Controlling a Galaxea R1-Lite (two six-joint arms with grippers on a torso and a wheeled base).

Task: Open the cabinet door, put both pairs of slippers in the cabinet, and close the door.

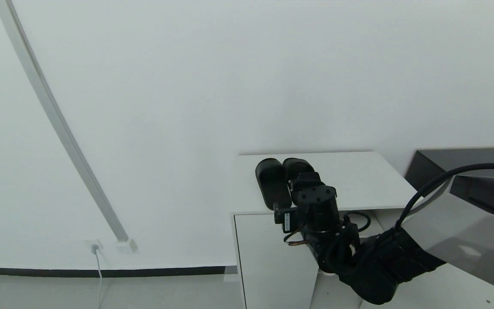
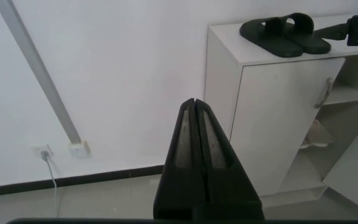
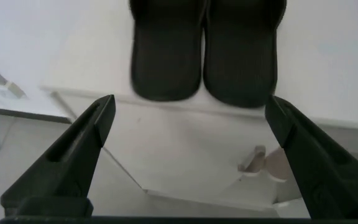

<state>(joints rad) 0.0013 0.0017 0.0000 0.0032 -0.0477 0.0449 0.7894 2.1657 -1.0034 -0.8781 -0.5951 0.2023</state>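
Note:
A pair of black slippers [image 1: 280, 180] lies side by side on top of the white cabinet [image 1: 371, 180]. My right gripper [image 1: 305, 177] hovers just in front of their heels, open, its fingers [image 3: 86, 146] spread narrower than the pair [image 3: 204, 50] with nothing between them. The cabinet's left door [image 2: 278, 118] is closed, with a handle [image 2: 324, 93] at its edge. The right half stands open, and a pale slipper [image 2: 316, 134] lies on a shelf inside. My left gripper [image 2: 194, 104] is shut and empty, held well off to the cabinet's left, facing the wall.
A slanted grey rail [image 1: 58, 120] runs down the white wall to a socket with a plugged cable [image 1: 95, 249]. A dark unit [image 1: 465, 161] stands right of the cabinet. Bare floor [image 2: 104, 199] lies left of the cabinet.

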